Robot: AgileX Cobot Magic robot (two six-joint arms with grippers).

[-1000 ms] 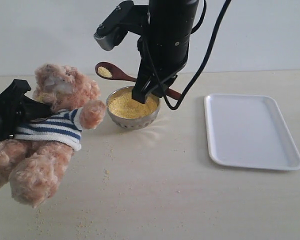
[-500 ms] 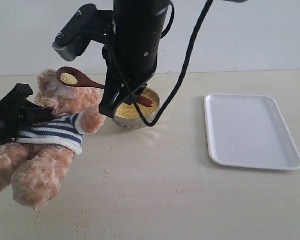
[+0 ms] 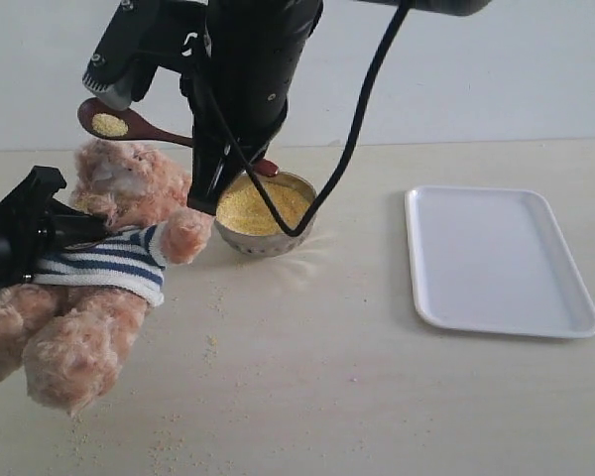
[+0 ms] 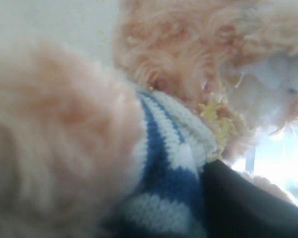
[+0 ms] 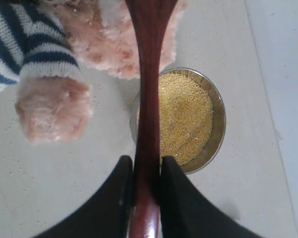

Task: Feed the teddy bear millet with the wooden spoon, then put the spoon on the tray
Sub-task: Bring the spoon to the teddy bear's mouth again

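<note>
Fingers (image 5: 116, 198) of the right gripper (image 5: 146, 166) pinch the thin handle of the glossy reddish-brown wooden spoon (image 5: 149, 74); its oval bowl carries fine yellow millet (image 3: 109, 124) just above the fluffy light-brown teddy bear (image 3: 129, 188); the left gripper (image 3: 50, 213) clasps the bear's knitted striped shirt; the flat white plastic tray (image 3: 496, 258) lies well apart.

teddy bear (image 3: 109, 260) crowds bowl (image 3: 265, 244), tray (image 3: 496, 260) approach open

The teddy bear (image 3: 109, 258) lies at the left of the table (image 3: 327, 397), the bowl (image 3: 263, 243) of millet (image 3: 263, 206) just beside it on the right — the tray (image 3: 496, 263) well apart, farther right. The spoon (image 3: 129, 126) hangs above the bear's head.
</note>
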